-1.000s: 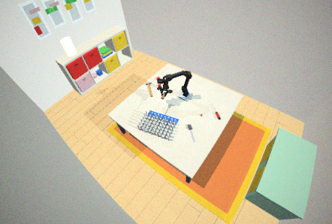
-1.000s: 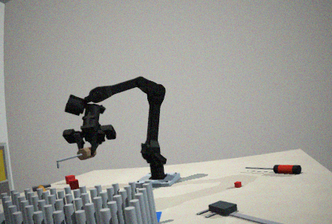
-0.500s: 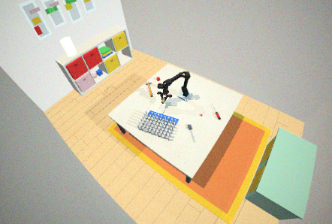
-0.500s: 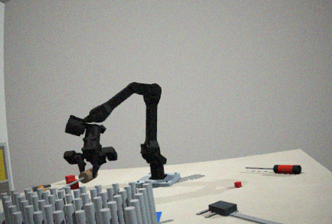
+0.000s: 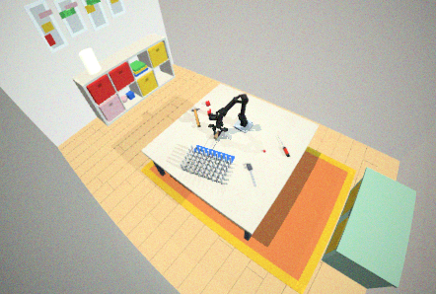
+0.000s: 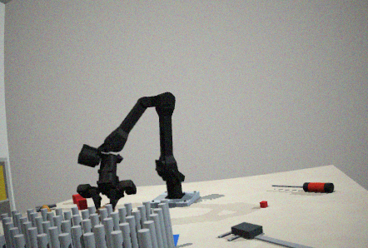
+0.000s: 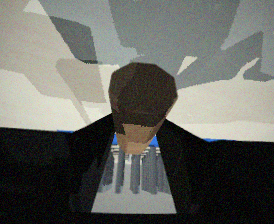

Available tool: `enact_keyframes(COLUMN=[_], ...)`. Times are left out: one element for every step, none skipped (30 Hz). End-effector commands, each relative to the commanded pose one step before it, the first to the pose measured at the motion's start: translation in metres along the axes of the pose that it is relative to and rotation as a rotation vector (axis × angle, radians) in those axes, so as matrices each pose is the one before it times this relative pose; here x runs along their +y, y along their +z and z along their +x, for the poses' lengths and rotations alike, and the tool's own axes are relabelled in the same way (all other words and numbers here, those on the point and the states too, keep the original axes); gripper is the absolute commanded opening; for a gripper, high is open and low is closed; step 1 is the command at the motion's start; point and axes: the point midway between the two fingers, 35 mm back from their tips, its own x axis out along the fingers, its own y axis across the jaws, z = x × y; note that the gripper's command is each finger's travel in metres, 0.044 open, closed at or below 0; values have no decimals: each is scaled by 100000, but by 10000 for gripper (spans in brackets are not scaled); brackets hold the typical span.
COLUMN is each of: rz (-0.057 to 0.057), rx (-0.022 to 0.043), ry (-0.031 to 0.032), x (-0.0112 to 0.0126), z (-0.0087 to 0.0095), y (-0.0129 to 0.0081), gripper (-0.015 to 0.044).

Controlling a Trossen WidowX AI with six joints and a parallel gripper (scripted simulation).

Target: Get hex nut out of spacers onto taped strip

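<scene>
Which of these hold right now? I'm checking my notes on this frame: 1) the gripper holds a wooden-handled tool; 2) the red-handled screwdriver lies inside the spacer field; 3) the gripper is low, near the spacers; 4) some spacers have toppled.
1) True: the gripper is shut on a brown wooden handle.
2) False: the red-handled screwdriver lies on the table well away from the spacers.
3) True: it hangs low, just behind the field.
4) False: every spacer in view stands upright.
</scene>
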Motion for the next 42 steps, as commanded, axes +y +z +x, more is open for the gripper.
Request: enact_keyframes(rz=[373, 1, 2, 2, 2, 2, 2, 1, 1, 1, 1, 1, 1, 1, 1, 1, 1, 1, 1, 1, 1, 1, 1, 1, 1, 1, 1, 1, 1, 1, 1, 1, 1, 1, 1, 1, 1, 1, 1, 1, 1, 1], rx=[-96, -3, -4, -4, -4, -3, -3, -2, -2, -1, -1, -1, -1, 0, 0, 1, 1, 1, 2, 2, 2, 2, 3, 3, 3, 3, 4, 4, 4, 4, 4, 5, 5, 5, 5, 5, 5, 6, 6, 6, 6, 6], ry=[112, -2, -3, -4, -4, -4, -4, -4, -4, -4, -4, -4, -4, -4, -4, -4, -4, -4, -4, -3, -4, -3, -3, -3, -3, -3, -3, -3, -3, -3, -3, -3, -3, -3, -3, -2, -2, -2, -2, -2, -2, -2], x=[-115, 2, 3, 3, 3, 3, 3, 2, 2, 2, 2, 2, 2, 2, 2, 2, 2, 2, 1, 1, 1, 1, 1, 1, 1, 1, 1, 1, 1, 1, 1, 1, 1, 1, 1, 1, 1, 1, 0, 0, 0, 0], z=[297, 28, 35, 42, 43, 44, 44, 43, 44, 43, 44, 43, 43, 42, 43, 42, 42, 42, 42, 41, 42, 42, 42, 41, 42, 42, 42, 42, 42, 42, 43, 43, 43, 43, 43, 43, 43, 44, 44, 44, 44, 44], y=[247, -38, -47, -55, -58, -60, -61, -60, -61, -61, -62, -62, -63, -63, -64, -64, -66, -65, -65, -65, -67, -67, -67, -66, -68, -68, -68, -68, -68, -68, -70, -70, -70, -70, -70, -70, -70, -72, -72, -72, -72, -72], gripper=[0, 0, 0, 0, 0, 0, 0, 0, 0, 0, 0, 0, 0, 0, 0, 0, 0, 0, 0, 0, 0, 0, 0, 0, 0, 0, 0, 0, 0, 0, 0, 0, 0, 0, 0, 0, 0, 0, 0, 0, 0, 0])
